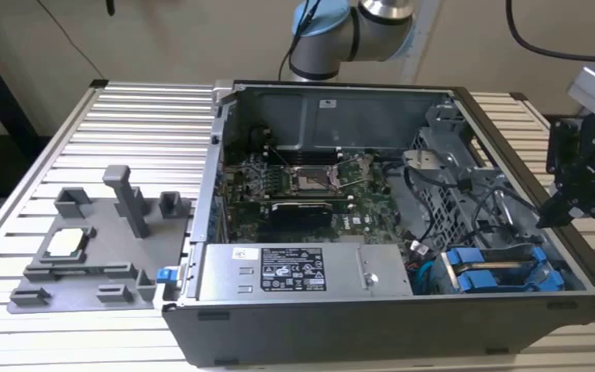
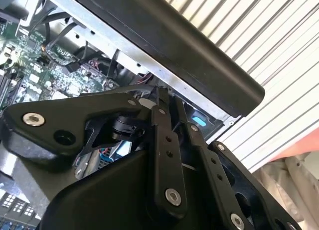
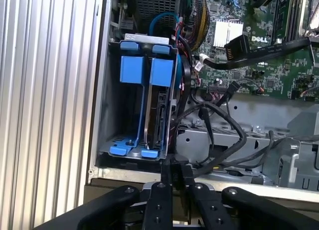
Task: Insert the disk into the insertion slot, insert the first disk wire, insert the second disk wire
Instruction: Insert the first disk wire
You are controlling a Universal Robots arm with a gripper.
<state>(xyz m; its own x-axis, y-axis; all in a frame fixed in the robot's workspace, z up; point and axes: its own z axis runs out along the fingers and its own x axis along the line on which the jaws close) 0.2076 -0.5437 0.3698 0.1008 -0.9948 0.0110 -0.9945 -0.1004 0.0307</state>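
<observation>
Two blue-framed drives (image 3: 148, 70) stand side by side in the grey drive cage (image 3: 107, 115) at the case corner; which one is the disk I cannot tell. The same blue frames (image 1: 496, 271) sit low at the exterior view's right. Both fill the insertion slot bays. My gripper (image 3: 175, 167) hovers just outside the cage beside the case wall, fingers nearly closed, most likely with something thin between them. In the exterior view the gripper (image 1: 554, 218) hangs over the case's right edge. Loose black wires (image 3: 219, 122) loop next to the cage.
The open computer case (image 1: 214, 194) lies on a slatted metal table (image 1: 122, 116), with the motherboard (image 1: 318, 182) and power supply (image 1: 297, 271) inside. A grey fixture holding a processor (image 1: 65, 244) sits at the exterior view's left. A blue cable (image 3: 164, 18) curls behind the cage.
</observation>
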